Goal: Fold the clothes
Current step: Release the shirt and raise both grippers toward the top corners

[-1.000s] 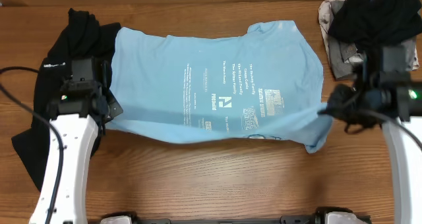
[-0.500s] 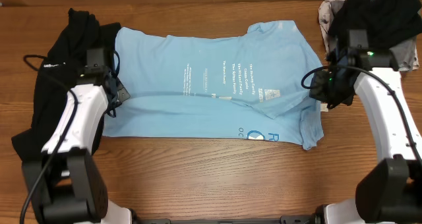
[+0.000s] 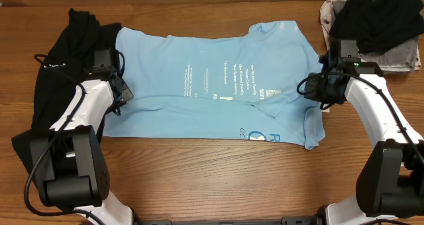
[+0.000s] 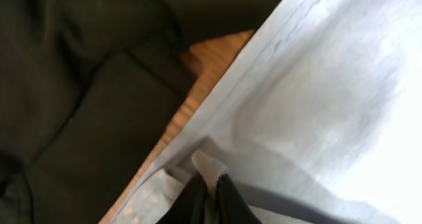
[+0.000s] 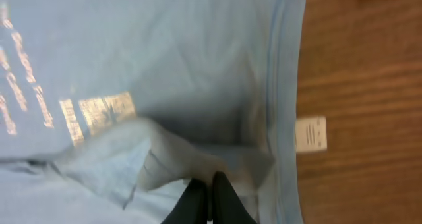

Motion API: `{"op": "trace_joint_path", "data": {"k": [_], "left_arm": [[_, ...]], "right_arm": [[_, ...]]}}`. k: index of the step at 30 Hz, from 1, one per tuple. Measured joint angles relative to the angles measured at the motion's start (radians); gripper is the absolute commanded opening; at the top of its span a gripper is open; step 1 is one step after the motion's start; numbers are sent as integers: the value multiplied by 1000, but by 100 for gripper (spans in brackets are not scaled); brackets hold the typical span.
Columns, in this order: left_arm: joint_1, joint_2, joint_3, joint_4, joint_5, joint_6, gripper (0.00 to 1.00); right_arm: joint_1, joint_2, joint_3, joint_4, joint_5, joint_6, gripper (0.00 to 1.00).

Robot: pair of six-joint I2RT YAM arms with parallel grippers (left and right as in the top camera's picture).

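Observation:
The light blue T-shirt (image 3: 212, 73) with white printed text lies across the table, its near part doubled back over itself. My left gripper (image 3: 122, 92) is shut on a pinch of the shirt's left edge; the left wrist view shows the fabric between the fingertips (image 4: 211, 188). My right gripper (image 3: 314, 91) is shut on a pinch of fabric at the shirt's right edge, seen in the right wrist view (image 5: 210, 192). A small white tag (image 5: 310, 133) sticks out past the hem onto the wood.
A black garment (image 3: 63, 66) lies at the left, partly under the shirt, and fills the left of the left wrist view (image 4: 72, 99). A pile of black and grey clothes (image 3: 374, 23) sits at the back right. Bare wooden table (image 3: 212, 179) runs along the front.
Both grippers have moved away from the front edge toward the back with the shirt's lifted edge, laying it over the shirt. Print from the underside now shows at the front right.

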Motion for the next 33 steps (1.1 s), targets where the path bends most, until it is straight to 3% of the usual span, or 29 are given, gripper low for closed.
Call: {"op": "trace_joint_path", "data": {"k": [1,2,3,5,6,9,10,15,21,26,33], "left_arm": [[0,0,0,9,0,0,15],[0,0,0,20,0,0,28],[0,0,0,29,0,0,34],[0,0,0,42,-2,-2,56],[0,0,0,46,-3,1,66],[0,0,0,48,-3,11,95],[0,0,2,37,0,22,100],[0,7,131,-215,32,90,100],[0,10,560,-454,197,222,100],[0,10,822,-408,314,305,100],[0,82,909,-288,377,401,100]], "right_arm": [[0,0,0,19,0,0,6],[0,0,0,42,0,0,15],[0,0,0,46,0,0,23],[0,0,0,56,0,3,57],[0,0,0,58,0,-1,65],[0,0,0,51,0,-2,74],[0,0,0,42,0,-5,75],[0,0,75,-111,-10,-8,79],[0,0,431,-359,-68,-55,88],[0,-19,651,-411,-97,-80,88],[0,-23,682,-426,-132,-89,88]]}}
